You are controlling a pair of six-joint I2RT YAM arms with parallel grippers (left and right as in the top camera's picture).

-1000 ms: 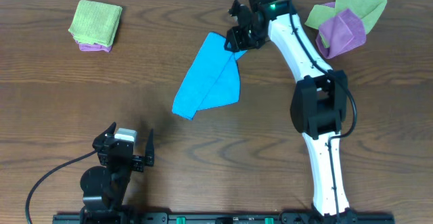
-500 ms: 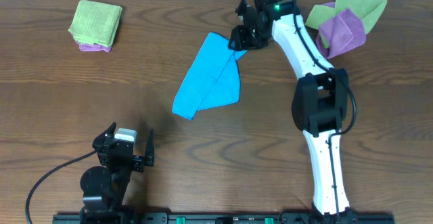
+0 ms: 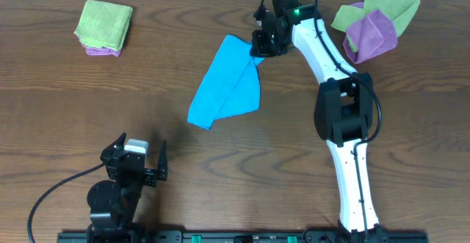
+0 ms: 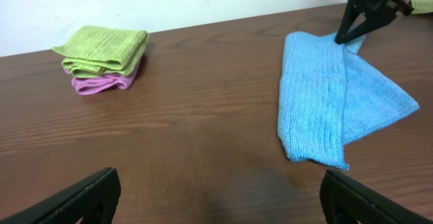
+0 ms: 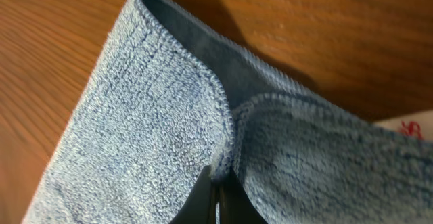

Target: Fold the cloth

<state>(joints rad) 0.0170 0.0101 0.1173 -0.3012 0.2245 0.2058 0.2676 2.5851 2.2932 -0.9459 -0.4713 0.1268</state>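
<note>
Right fingers (image 3: 261,45) have just pinched shut on the cloth (image 3: 228,81) corner between them, ready to lift; left fingers (image 4: 88,197) splayed, idle

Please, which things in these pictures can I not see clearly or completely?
- Overhead: the pinched corner of the cloth is hidden under the right gripper.
- Right wrist: the white tag is cut off by the right edge, and its red print is too blurred to read.
- Overhead: the folded purple cloth is mostly covered by the green cloth on it.
</note>
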